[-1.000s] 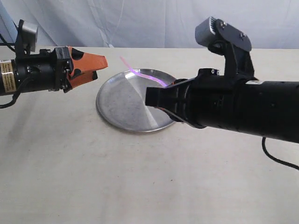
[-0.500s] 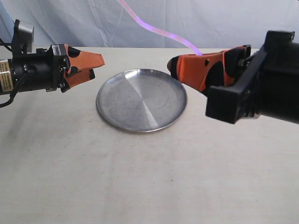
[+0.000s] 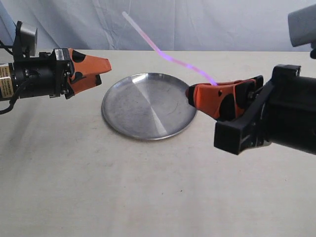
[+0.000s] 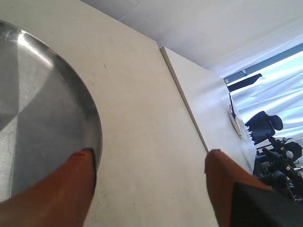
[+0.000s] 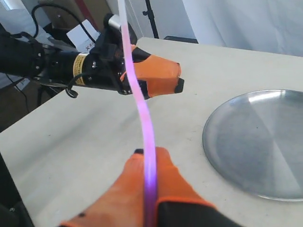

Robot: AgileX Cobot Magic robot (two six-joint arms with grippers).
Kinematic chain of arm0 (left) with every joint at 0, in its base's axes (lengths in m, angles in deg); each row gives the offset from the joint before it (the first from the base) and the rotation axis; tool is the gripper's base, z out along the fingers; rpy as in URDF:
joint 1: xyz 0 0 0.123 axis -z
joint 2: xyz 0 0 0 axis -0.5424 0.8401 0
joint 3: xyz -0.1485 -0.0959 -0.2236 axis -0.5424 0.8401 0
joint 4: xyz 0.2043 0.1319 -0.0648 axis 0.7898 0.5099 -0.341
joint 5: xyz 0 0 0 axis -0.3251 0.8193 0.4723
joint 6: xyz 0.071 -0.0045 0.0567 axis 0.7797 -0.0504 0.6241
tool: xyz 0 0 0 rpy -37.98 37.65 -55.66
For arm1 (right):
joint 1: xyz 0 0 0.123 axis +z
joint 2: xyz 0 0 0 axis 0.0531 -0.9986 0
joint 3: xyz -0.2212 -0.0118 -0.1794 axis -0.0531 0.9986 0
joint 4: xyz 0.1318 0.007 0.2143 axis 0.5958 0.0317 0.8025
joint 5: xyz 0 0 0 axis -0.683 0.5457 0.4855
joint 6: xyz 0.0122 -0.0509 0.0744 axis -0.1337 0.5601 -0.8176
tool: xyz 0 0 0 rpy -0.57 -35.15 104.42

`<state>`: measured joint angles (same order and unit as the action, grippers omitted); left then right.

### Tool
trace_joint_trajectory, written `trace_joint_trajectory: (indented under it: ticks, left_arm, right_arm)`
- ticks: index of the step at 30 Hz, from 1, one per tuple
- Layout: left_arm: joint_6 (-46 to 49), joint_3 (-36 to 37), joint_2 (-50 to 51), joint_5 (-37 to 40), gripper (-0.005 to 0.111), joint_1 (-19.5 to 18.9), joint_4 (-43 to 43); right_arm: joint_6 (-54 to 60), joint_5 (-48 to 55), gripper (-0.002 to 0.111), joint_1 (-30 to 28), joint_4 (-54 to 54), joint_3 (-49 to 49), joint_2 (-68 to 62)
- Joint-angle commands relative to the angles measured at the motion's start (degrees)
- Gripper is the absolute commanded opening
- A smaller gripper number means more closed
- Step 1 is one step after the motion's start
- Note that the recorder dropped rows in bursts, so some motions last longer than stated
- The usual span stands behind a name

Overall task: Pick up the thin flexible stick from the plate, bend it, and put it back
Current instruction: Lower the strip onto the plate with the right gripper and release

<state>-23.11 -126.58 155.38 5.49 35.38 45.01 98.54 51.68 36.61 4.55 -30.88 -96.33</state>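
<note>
My right gripper (image 3: 193, 97) is shut on one end of the thin flexible stick (image 3: 165, 54), a pink-to-purple rod that rises from the orange fingers up and to the left over the plate (image 3: 148, 105). In the right wrist view the stick (image 5: 138, 99) runs out from between the closed fingers of the right gripper (image 5: 149, 155). My left gripper (image 3: 104, 69) hovers left of the plate, its orange fingers apart with nothing between them. In the left wrist view the left gripper (image 4: 150, 158) stands open over bare table beside the plate's rim (image 4: 90, 118).
The plate (image 5: 260, 142) is bare and lies on a beige tabletop with a white backdrop behind. In the right wrist view the left arm's orange fingers (image 5: 158, 75) point toward the plate. Cables and stands lie beyond the table edge.
My right gripper lifted the stick off the plate, swung right, and has now lowered slightly so the stick leans lower. The left gripper has barely moved.
</note>
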Motion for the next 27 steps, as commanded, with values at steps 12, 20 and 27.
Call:
trace_joint_trajectory:
  ticks: [12,20,27]
  left_arm:
    - [-0.1,-0.1,-0.2,-4.9,0.032,-0.2,-0.2]
    - [-2.3,0.0,-2.3,-2.2,0.000,-0.3,6.0]
    - [-4.6,0.0,-6.8,1.2,0.000,-3.1,11.7]
  right_arm:
    - [0.2,-25.3,-0.001,-0.3,-10.5,-3.7,-25.8]
    - [0.2,-21.5,-0.001,-3.1,-13.8,-21.0,-51.0]
    - [0.1,-6.8,-0.001,-10.9,-13.6,-33.9,-61.7]
